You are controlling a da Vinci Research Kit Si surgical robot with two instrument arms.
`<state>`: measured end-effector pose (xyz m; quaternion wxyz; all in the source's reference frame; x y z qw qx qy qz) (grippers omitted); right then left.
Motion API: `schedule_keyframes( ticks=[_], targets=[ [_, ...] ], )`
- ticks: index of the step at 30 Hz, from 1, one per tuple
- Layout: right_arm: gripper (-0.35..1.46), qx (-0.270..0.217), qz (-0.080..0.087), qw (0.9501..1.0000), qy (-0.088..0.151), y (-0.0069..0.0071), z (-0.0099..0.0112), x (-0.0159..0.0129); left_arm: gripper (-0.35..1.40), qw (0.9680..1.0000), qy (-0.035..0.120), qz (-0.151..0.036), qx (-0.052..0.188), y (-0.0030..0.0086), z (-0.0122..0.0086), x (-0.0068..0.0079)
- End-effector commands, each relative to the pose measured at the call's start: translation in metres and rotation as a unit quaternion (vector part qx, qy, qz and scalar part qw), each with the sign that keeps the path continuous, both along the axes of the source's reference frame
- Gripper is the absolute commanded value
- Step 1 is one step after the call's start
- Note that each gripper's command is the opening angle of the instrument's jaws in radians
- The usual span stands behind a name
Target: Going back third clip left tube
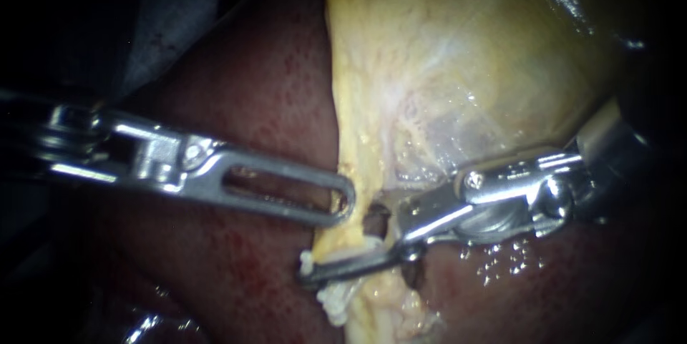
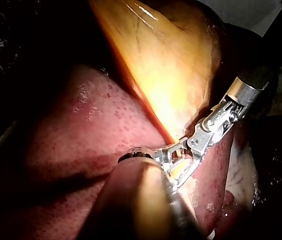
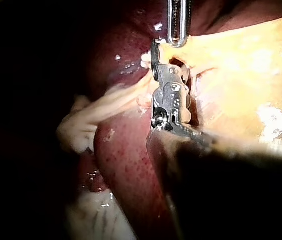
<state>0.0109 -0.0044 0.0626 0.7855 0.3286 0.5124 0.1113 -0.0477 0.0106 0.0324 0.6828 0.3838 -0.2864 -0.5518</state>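
Dark red liver (image 1: 243, 101) fills the background, with the pale yellow gallbladder (image 1: 458, 51) draped over it and narrowing downward into a thin yellow tube (image 1: 372, 297).

From where I stand, the left instrument (image 1: 342, 201) reaches in almost level, angled slightly down. Its slotted tip touches the near edge of the yellow tissue just above the tube. Whether it grips that edge I cannot tell.

The right instrument (image 1: 351, 240) comes in from the right, its wrist bent so the tip points down and across toward the left. Its jaws stand narrowly apart. The long lower one crosses in front of the tube and the shorter upper one sits beside a small dark opening in the tissue. The tube runs through the gap between them. A small white piece (image 1: 351, 251) lies along the lower jaw on the tube; it may be a clip, but I cannot be sure.
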Motion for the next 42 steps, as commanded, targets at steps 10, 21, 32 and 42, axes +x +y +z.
schedule_keyframes(
  ticks=[10, 21, 32, 42],
  targets=[
    [0.48, 0.014, -0.019, 0.9997, 0.004, -0.002, -0.0012, 0.0003, -0.35, 1.0, 0.0, 0.0, 0.0, 0.0, 0.0, 0.0],
    [0.46, 0.15, 0.024, 0.9874, -0.044, -0.0025, -0.0016, 0.0, -0.35, 1.0, 0.0, 0.0, 0.0, 0.0001, 0.0001, 0.0001],
    [0.49, 0.207, 0.039, 0.9753, -0.068, -0.0028, -0.0017, 0.0, -0.35, 1.0, 0.0, 0.0, 0.0, 0.0001, 0.0001, 0.0],
    [0.48, 0.21, 0.043, 0.9702, -0.113, -0.0027, -0.0018, 0.0003, -0.35, 1.0, 0.0, 0.0, 0.0, 0.0001, 0.0001, 0.0]
  ],
)
